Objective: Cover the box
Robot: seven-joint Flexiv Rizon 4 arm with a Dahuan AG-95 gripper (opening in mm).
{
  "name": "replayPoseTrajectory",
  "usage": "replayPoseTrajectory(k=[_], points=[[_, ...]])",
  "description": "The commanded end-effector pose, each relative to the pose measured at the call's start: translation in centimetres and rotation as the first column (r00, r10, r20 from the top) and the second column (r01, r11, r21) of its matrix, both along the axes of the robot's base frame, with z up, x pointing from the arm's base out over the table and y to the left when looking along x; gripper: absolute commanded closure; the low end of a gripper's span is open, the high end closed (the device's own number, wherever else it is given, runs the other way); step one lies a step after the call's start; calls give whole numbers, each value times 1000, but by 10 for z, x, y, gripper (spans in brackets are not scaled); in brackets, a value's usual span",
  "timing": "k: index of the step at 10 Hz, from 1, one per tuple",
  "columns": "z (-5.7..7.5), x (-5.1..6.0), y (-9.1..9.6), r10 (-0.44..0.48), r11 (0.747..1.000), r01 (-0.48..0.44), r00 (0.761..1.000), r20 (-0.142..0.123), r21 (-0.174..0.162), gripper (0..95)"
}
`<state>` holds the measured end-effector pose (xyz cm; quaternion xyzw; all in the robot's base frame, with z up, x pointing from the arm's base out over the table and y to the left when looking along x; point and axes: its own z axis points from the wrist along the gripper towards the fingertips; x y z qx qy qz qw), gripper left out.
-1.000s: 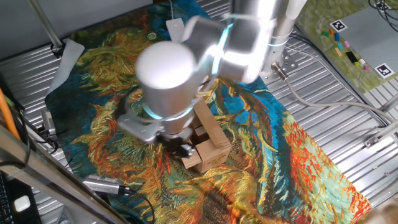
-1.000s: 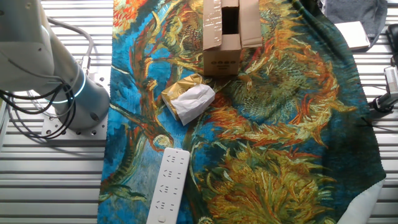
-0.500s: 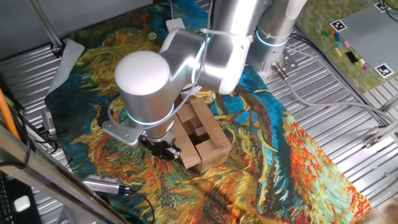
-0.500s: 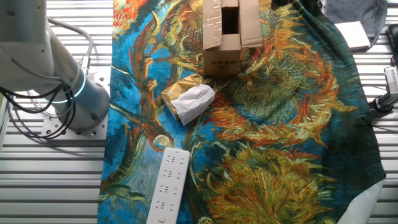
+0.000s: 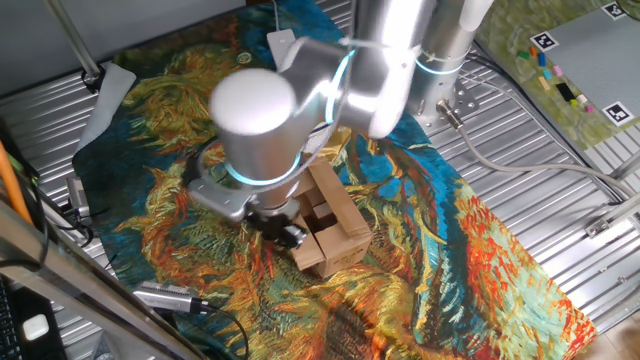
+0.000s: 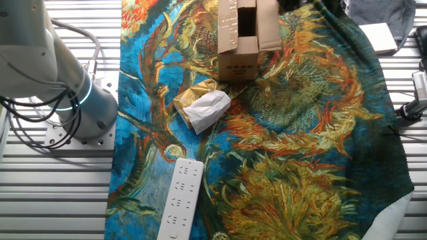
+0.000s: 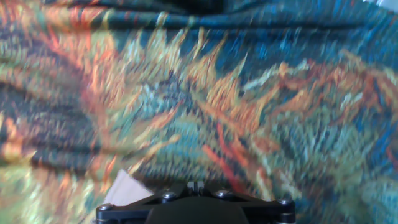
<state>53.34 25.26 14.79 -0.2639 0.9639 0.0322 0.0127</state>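
Gripper low beside open box on patterned cloth; flaps up; fingers closed.

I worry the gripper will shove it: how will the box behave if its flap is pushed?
The box is small corrugated cardboard, so probably light and apt to slide or tip. Its open flaps look hinged and bendy. The wrinkled cloth may snag it.
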Motion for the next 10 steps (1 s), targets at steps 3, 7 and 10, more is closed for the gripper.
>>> replayPoseTrajectory(k=[3, 7, 10], points=[[14, -18, 3, -5, 1000, 5, 1000, -25, 0, 950], [13, -42, 3, -7, 1000, 8, 998, -60, 10, 950], [4, -63, 6, -17, 1000, 18, 998, -53, 16, 950]])
